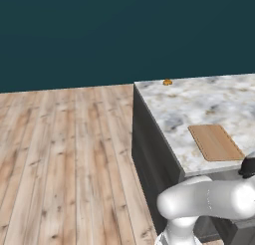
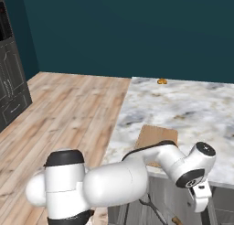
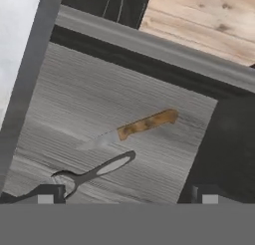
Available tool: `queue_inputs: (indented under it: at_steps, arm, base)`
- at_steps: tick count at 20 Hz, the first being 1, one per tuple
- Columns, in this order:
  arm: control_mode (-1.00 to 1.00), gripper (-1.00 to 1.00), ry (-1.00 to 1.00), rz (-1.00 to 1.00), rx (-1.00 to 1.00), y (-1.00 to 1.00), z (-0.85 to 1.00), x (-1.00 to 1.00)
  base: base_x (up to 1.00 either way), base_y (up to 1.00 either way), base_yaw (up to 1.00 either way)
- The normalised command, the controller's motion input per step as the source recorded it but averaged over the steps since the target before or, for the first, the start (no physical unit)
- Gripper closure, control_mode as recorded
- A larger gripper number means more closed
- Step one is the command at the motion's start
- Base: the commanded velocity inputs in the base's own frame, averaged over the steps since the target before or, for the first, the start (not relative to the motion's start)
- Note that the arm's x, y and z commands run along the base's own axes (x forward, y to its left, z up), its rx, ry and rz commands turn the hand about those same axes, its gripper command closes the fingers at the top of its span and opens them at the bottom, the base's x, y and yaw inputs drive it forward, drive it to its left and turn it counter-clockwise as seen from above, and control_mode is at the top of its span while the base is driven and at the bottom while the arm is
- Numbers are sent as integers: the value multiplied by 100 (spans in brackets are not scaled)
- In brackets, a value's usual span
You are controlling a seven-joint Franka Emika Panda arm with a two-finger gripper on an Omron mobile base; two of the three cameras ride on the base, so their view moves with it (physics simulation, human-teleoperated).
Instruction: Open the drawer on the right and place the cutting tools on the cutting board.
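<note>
Wood-handled knife (image 3: 130,131) lies on matt grey drawer (image 3: 89,104) floor.

Open drawer (image 3: 99,104) holds knife (image 3: 134,129) and peeler (image 3: 94,173); tan cutting board (image 1: 215,142) lies on the counter.

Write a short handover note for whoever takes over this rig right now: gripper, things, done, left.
Gripper: open, empty, hanging over the open drawer.
In the drawer: a wooden-handled knife and a peeler, lying apart.
Cutting board: on the marble counter near its front edge, bare. A small orange object sits at the far edge.
Done: drawer opened.
Left: move both tools onto the board.
</note>
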Motion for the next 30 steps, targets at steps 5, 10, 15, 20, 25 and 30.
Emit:
queue_inputs:
  at_steps: [5,10,15,20,25,30]
  arm:
    - [-100,-100,18,-50,0,16,0,61]
    - [-100,-100,15,-76,0,-4,-4,16]
    - [-100,-100,0,-92,4,-13,-20,-20]
    - [-100,-100,0,-100,0,0,-11,0]
    - [-100,-100,1,-100,0,0,-14,0]
    - [-100,-100,16,-98,0,2,-22,10]
  base:
    - [0,0,0]
    - [0,0,0]
    - [0,0,0]
    - [0,0,0]
    - [0,0,0]
    - [0,0,0]
